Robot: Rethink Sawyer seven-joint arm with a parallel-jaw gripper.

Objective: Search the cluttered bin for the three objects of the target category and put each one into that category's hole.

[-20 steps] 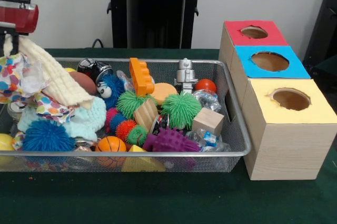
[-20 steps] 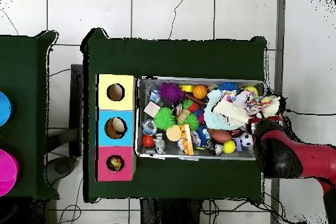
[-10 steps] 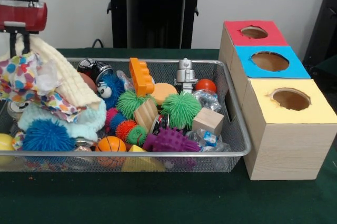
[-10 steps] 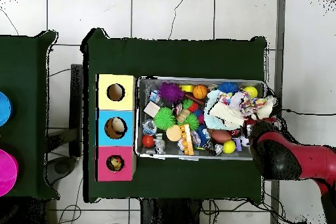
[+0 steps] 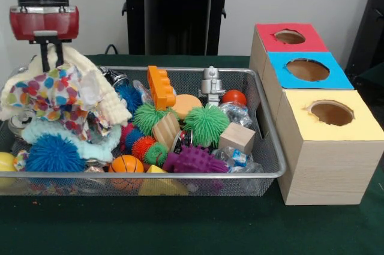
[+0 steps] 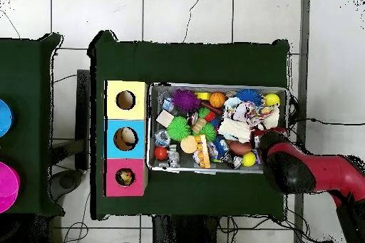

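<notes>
At the lower left of the front view the wire bin (image 5: 273, 174) stands packed with toys on the green bench (image 5: 180, 225). Above its left end the gripper (image 5: 47, 57) has its fingers (image 5: 44, 60) pinched on a spotted cloth (image 5: 54, 96), not yet lifted clear. At the right, the three-holed box (image 5: 324, 165) waits; next the cloth must be let go back into the bin, I judge. No writing is readable.

My red arm (image 6: 314, 172) reaches over the wire bin's (image 6: 217, 169) right end, above crumpled cloths (image 6: 246, 119) among toys.
</notes>
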